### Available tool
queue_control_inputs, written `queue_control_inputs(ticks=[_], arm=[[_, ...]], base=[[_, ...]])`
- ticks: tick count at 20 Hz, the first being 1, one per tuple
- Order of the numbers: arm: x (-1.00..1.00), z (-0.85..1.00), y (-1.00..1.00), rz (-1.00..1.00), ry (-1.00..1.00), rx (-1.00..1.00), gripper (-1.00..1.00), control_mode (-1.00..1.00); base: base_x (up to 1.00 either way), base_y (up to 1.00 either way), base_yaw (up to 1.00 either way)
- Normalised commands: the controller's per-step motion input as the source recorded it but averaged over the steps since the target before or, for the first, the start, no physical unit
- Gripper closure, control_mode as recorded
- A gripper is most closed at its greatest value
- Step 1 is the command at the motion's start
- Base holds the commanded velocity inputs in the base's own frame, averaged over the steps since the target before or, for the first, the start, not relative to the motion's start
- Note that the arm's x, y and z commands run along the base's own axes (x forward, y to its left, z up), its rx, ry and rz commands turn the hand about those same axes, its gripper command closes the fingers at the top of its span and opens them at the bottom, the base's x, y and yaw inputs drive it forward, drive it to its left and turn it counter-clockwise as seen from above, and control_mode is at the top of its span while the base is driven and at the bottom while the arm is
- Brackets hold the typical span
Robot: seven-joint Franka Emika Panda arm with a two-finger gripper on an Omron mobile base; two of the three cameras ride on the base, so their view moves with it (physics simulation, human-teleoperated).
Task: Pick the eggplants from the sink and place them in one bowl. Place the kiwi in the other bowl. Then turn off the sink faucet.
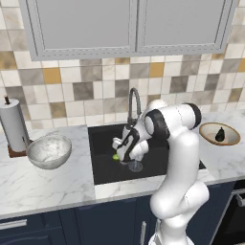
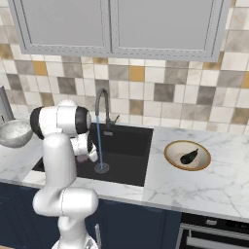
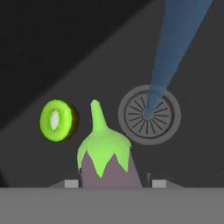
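Observation:
My gripper (image 3: 114, 183) is low in the black sink (image 1: 103, 165), open around the mauve eggplant (image 3: 107, 159), whose green cap points away from the hand. The halved kiwi (image 3: 57, 120) lies on the sink floor just left of it and shows as a green spot (image 1: 115, 156) beside the hand. The dark eggplant (image 1: 220, 134) lies in the shallow tan bowl (image 1: 206, 128) on the counter to the right. The deep grey speckled bowl (image 1: 49, 150) stands left of the sink. The faucet (image 1: 134, 103) arches over the basin, with water (image 2: 99, 143) running onto the drain (image 3: 149, 114).
A paper towel roll (image 1: 13, 125) stands behind the grey bowl at the far left. Tiled wall and cabinets rise behind the counter. An oven front (image 2: 214, 233) sits below the counter at the right.

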Motion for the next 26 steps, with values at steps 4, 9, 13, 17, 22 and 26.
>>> queue_control_inputs(ticks=[4,9,13,17,22,26], arm=[[-0.02,1.00,-0.26,-0.15,0.00,0.01,1.00,-1.00],[-0.28,1.00,-0.19,-0.11,0.00,0.00,1.00,-1.00],[-0.33,0.98,-0.26,-0.08,0.00,0.00,1.00,-1.00],[-0.48,0.82,-0.43,-0.01,0.02,0.00,1.00,-1.00],[-0.44,0.57,-0.72,-0.08,0.12,-0.03,1.00,-1.00],[-0.11,0.39,-0.91,-0.17,0.22,-0.02,1.00,-1.00]], base=[[0.00,0.00,0.00],[0.00,0.00,0.00],[0.00,0.00,0.00],[0.00,0.00,0.00],[0.00,0.00,0.00],[0.00,0.00,0.00]])
